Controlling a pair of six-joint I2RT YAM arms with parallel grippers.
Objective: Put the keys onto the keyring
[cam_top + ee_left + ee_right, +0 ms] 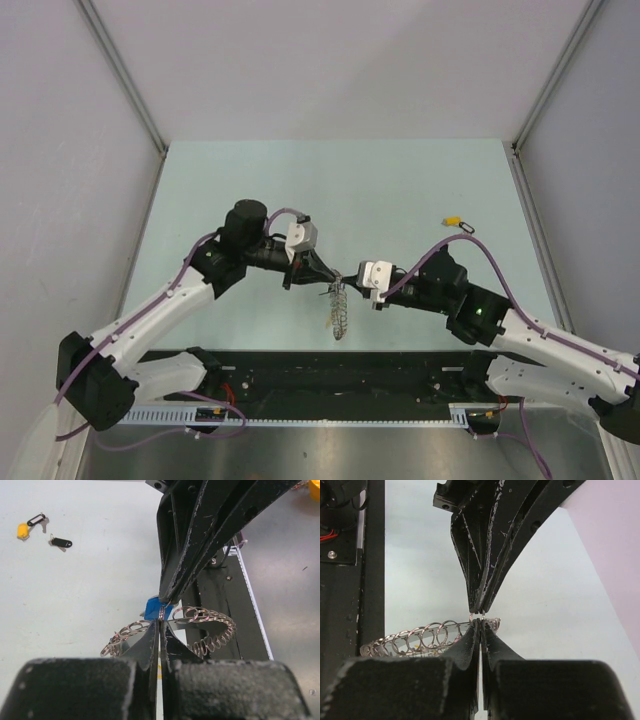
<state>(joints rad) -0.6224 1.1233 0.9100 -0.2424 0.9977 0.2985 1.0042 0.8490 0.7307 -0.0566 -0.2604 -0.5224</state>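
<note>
The keyring [339, 312], a silver coil-edged band, hangs between the two arms above the table's near middle. My left gripper [331, 279] and right gripper [349, 281] meet tip to tip at its top, both shut on its wire. In the left wrist view my left gripper [160, 624] is shut, with the keyring [212, 629] drooping to both sides and a blue key tag [151, 608] just behind the pinch. In the right wrist view my right gripper [480, 621] is shut on the keyring [422, 636]. A yellow key [455, 221] lies at the far right, and a black-tagged key [61, 542] lies beside the yellow key [23, 530].
A black rail [330, 372] runs along the table's near edge under the arms, nearer than the hanging ring. Grey walls [60, 120] enclose the pale green table [400, 180] on the left, right and back.
</note>
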